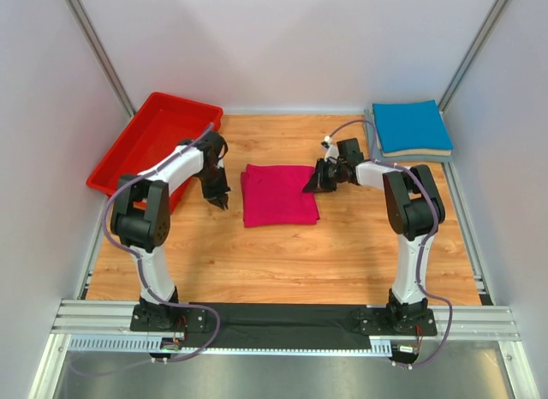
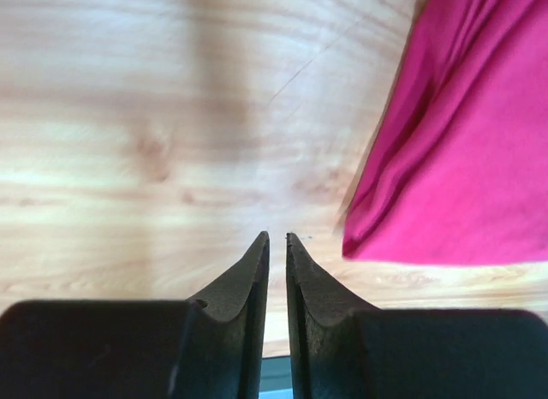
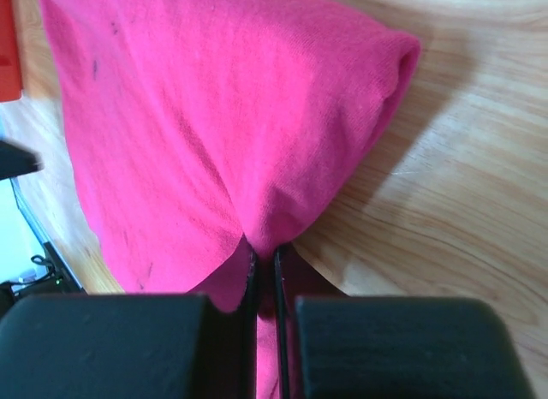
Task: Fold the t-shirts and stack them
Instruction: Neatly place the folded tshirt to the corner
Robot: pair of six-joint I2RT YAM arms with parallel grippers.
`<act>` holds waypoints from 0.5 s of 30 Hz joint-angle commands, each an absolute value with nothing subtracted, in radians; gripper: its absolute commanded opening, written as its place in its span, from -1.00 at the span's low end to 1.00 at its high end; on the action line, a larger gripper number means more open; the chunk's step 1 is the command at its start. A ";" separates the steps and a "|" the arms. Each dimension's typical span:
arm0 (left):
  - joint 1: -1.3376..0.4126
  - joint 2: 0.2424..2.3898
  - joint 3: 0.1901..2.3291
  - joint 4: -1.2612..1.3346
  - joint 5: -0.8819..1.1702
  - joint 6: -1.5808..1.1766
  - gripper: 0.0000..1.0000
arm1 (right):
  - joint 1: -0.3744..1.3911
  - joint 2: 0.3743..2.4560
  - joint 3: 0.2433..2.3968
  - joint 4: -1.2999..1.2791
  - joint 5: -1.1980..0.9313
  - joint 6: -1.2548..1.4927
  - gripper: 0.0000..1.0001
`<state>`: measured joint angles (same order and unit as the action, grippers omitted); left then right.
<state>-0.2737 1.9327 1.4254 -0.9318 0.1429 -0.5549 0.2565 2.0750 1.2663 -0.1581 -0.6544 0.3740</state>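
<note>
The magenta-pink t-shirt (image 1: 278,195) lies folded into a rectangle in the middle of the table. My right gripper (image 1: 311,184) is shut on its right edge; in the right wrist view the cloth (image 3: 231,133) is pinched between the fingers and pulled up into a tent. My left gripper (image 1: 219,201) is just left of the shirt, shut and empty; in the left wrist view its tips (image 2: 276,238) hang over bare wood with the shirt's corner (image 2: 462,159) to their right. A bright blue folded t-shirt (image 1: 411,125) lies on top of a pale folded one (image 1: 419,151) at the back right.
A red plastic bin (image 1: 154,142) stands at the back left, beside the left arm. White walls close in the table on three sides. A black strip and metal rail run along the near edge by the arm bases.
</note>
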 commanded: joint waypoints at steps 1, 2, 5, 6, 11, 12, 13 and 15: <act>-0.264 1.810 1.369 -0.913 0.064 -0.564 -0.60 | 0.271 2.039 1.348 -0.303 -0.539 0.364 -0.99; -0.264 1.807 1.359 -0.908 0.086 -0.563 -0.60 | 0.270 2.036 1.371 -0.346 -0.510 0.356 -0.99; -0.264 1.802 1.338 -0.904 0.112 -0.552 -0.62 | 0.272 2.026 1.457 -0.483 -0.436 0.330 -0.99; -0.264 1.799 1.333 -0.905 0.115 -0.546 -0.62 | 0.272 2.028 1.474 -0.509 -0.420 0.325 -0.99; -0.264 1.772 1.286 -0.905 0.133 -0.506 -0.63 | 0.271 2.052 1.574 -0.656 -0.336 0.305 -0.99; -0.264 1.769 1.281 -0.904 0.136 -0.502 -0.63 | 0.270 2.054 1.592 -0.669 -0.327 0.304 -0.99; -0.264 1.760 1.269 -0.900 0.140 -0.496 -0.63 | 0.270 2.056 1.600 -0.682 -0.313 0.302 -0.99; -0.264 1.755 1.262 -0.896 0.150 -0.492 -0.63 | 0.271 2.062 1.623 -0.699 -0.301 0.288 -0.99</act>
<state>-0.2661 1.8103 1.2659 -0.9115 0.1295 -0.5247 0.2733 2.0743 1.5661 -0.6193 -0.3679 0.3225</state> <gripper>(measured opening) 0.185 0.034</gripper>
